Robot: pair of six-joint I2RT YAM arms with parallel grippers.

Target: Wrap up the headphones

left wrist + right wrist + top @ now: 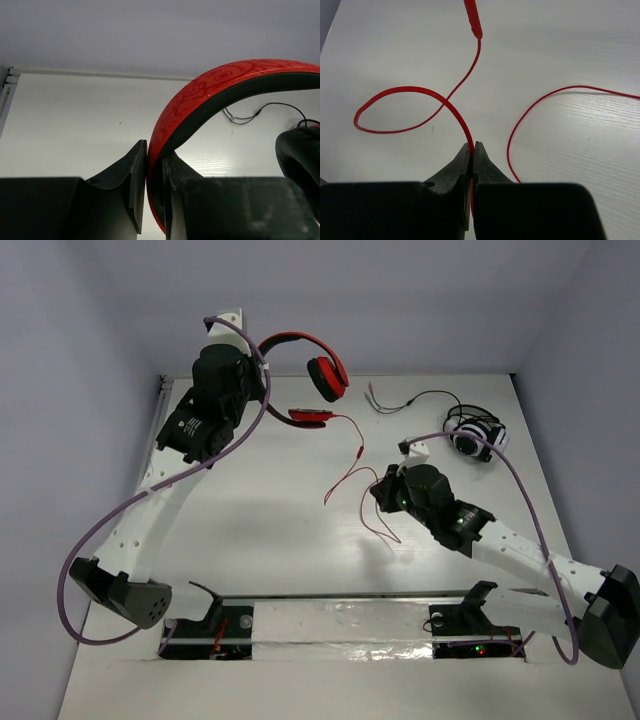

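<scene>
The red headphones (325,375) hang at the back of the table. My left gripper (256,362) is shut on their red-and-black headband (210,82) and holds it up; one ear cup (326,380) hangs in the air and the other (312,416) hangs lower, also well above the table. A black ear cushion (300,155) shows at the right of the left wrist view. The thin red cable (352,462) runs from the lower cup across the table. My right gripper (380,490) is shut on this cable (420,91), which loops ahead of the closed jaws (472,147); a thicker red part (474,20) lies beyond.
White-and-black headphones (476,433) lie at the back right, and their black cable (412,400) trails left; it also shows in the left wrist view (250,116). A silvery strip (340,625) runs along the near edge between the arm bases. Grey walls close the back and sides.
</scene>
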